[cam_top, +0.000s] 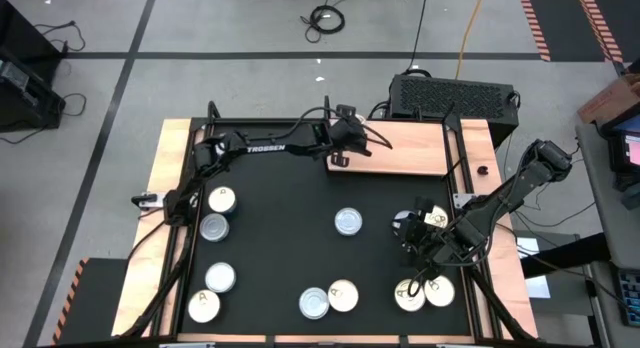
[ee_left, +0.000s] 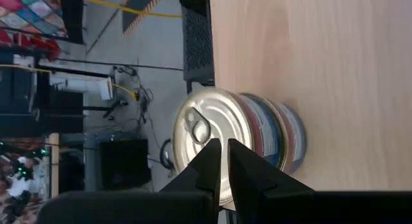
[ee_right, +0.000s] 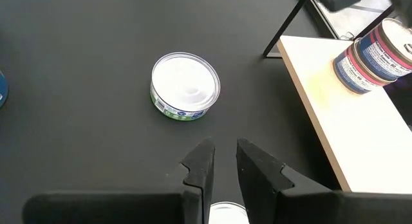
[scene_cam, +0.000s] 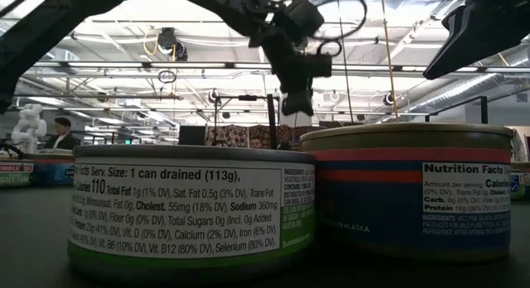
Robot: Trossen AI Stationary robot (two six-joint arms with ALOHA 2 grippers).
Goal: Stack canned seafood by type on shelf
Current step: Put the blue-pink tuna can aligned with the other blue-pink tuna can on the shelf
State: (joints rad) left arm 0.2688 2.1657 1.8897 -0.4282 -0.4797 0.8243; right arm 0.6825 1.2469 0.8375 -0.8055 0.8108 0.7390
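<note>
A stack of two blue-and-red tins (ee_left: 257, 140) with a cream-gold pull-tab lid stands on the light wooden shelf (cam_top: 410, 148) at the table's far edge, near the shelf's left end (ee_right: 376, 53). My left gripper (ee_left: 224, 153) hovers above that stack, fingers almost together, touching nothing. My right gripper (ee_right: 223, 156) hangs over the black mat on the right, fingers a narrow gap apart, just above a tin (ee_right: 225, 214) of which only the rim shows. A silvery-lidded green tin (ee_right: 185, 85) lies ahead of it.
Several loose tins rest flat on the black mat: gold (cam_top: 220, 199) and silver (cam_top: 214, 227) ones at the left, a silver one (cam_top: 349, 222) in the middle, pairs along the near edge (cam_top: 330, 299) (cam_top: 423, 294). Two tins (scene_cam: 195, 209) (scene_cam: 406, 189) fill the low view.
</note>
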